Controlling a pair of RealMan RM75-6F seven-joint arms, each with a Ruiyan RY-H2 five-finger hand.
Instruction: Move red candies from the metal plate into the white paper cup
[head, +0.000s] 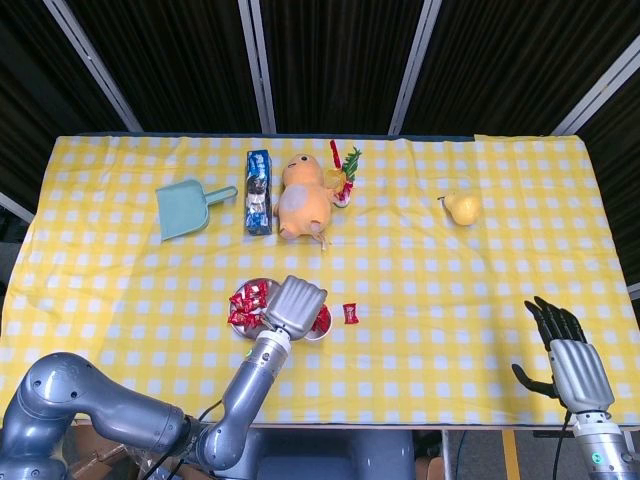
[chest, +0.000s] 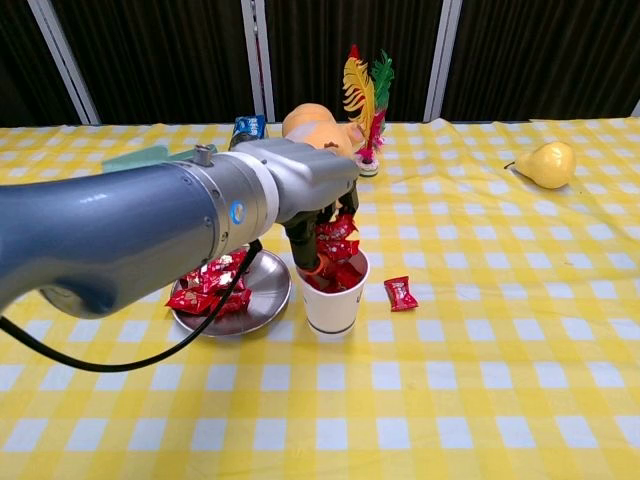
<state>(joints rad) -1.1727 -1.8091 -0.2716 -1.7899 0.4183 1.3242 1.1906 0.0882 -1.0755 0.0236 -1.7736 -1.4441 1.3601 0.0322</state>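
Over the white paper cup I hold my left hand, fingers closed down on a small bunch of red candies that hangs just above the rim. The cup already carries several pieces, heaped near its top. More candies lie on the metal plate, which sits just beside the cup on its left in the chest view. One stray candy lies on the yellow checked cloth on the cup's other side.

Risks noted, as judgement only. The bunch looks wider than a tidy drop allows; if I let go while off-centre, a piece may catch the rim and fall to the cloth, as the stray one suggests can happen. The cup is light paper and stands free; should my fingers brush its wall on the way down or out, it may tip and spill. With the fill this high, new pieces could bounce off the heap.

My right hand rests well apart near the table edge, fingers spread, holding nothing.
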